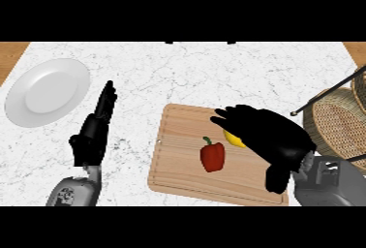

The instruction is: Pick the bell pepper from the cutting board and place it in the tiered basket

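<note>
Two black hands show above the white marbled counter (214,68), and we count one of everything else: one cutting board (178,164), one red bell pepper (212,156), one yellow fruit (233,139), one white plate (47,92) and one wicker tiered basket (336,121). Our left hand (91,135) sits at the left, near the plate, with its fingers straight and pointing to the far side, holding nothing. Our right hand (268,135) hangs over the right part of the board with its fingers spread and slightly bent, reaching left; it covers part of the yellow fruit, and we cannot tell whether it touches it. The bell pepper lies on the board near its middle, stem toward the far side, just left of the right hand and apart from it. The basket stands at the counter's right edge, right of the board, and the plate lies at the far left.
</note>
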`<control>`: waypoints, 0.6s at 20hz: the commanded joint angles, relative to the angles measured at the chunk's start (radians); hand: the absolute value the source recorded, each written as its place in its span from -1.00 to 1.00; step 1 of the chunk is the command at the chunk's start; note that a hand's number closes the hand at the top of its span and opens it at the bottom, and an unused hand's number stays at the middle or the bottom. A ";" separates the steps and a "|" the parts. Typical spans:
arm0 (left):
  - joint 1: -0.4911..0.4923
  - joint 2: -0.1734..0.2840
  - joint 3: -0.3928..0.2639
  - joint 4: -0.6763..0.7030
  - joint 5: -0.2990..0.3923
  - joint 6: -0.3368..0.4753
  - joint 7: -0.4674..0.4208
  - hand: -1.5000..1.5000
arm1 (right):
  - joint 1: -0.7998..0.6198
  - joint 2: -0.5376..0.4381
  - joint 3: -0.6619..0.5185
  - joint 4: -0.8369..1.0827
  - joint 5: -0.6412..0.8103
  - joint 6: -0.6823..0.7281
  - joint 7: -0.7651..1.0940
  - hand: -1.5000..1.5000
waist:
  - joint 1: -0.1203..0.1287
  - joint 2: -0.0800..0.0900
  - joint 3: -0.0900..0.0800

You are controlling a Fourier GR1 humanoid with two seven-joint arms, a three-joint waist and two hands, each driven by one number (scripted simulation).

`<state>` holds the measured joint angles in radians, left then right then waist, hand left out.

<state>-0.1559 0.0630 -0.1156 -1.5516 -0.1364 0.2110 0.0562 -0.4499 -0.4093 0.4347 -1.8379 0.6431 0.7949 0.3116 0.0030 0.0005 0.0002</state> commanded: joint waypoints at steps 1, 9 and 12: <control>0.030 -0.005 -0.009 -0.050 -0.005 -0.011 0.030 0.00 | 0.010 0.042 0.032 0.099 0.096 -0.080 -0.108 -1.00 | 0.004 0.000 0.000; 0.048 0.022 0.056 -0.035 0.036 -0.064 -0.014 0.00 | 0.032 0.152 0.034 0.059 0.150 0.008 -0.061 -1.00 | 0.001 -0.001 0.000; 0.004 -0.006 0.044 -0.023 0.001 -0.028 0.023 0.00 | 0.049 0.220 0.045 0.039 0.163 0.055 0.009 -1.00 | 0.000 -0.001 0.000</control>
<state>-0.1439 0.0496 -0.0907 -1.5508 -0.1423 0.1893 0.0431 -0.4017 -0.2848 0.4471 -1.7939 0.7756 0.8149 0.2423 0.0020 -0.0002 -0.0001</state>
